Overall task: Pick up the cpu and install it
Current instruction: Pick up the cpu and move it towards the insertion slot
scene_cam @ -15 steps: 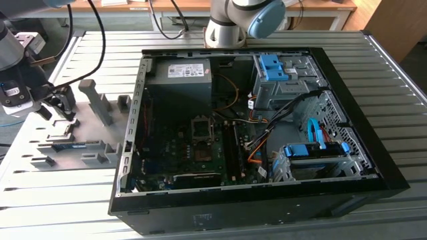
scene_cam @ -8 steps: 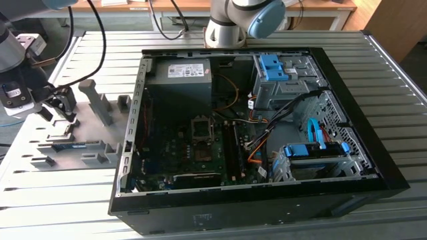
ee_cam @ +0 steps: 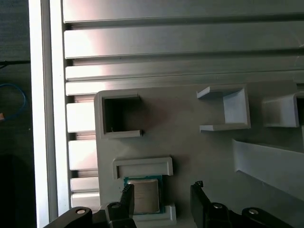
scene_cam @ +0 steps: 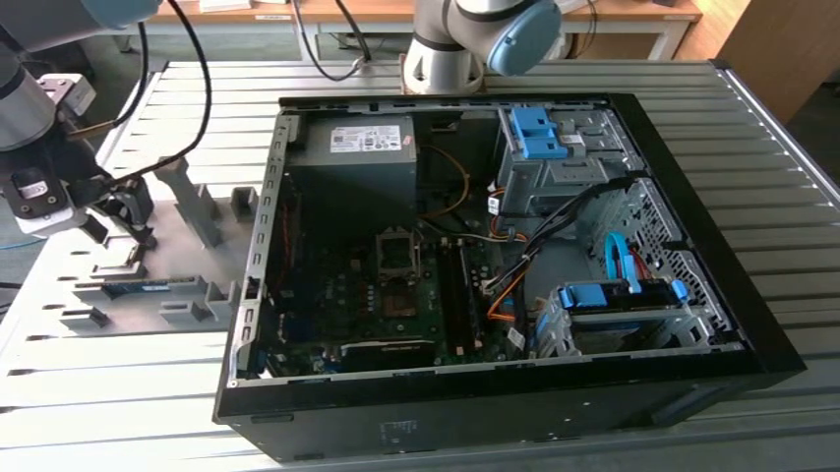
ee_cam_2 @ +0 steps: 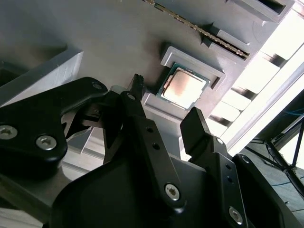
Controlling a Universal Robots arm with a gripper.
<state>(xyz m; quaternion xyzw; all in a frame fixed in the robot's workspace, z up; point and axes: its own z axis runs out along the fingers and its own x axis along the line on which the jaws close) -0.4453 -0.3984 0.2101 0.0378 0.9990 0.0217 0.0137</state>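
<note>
Cpu (ee_cam: 146,195), small square chip with dull silver face and green border, lies flat in a grey pocket (ee_cam: 142,166) on the table (ee_cam: 166,47). Jaws are spread wide near it, holding nothing.

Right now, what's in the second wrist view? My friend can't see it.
The gripper has its two black fingers spread open and empty, close to the cpu, a small silver square chip lying in a raised frame on the grey holder plate. A long memory stick sits beyond it.
</note>
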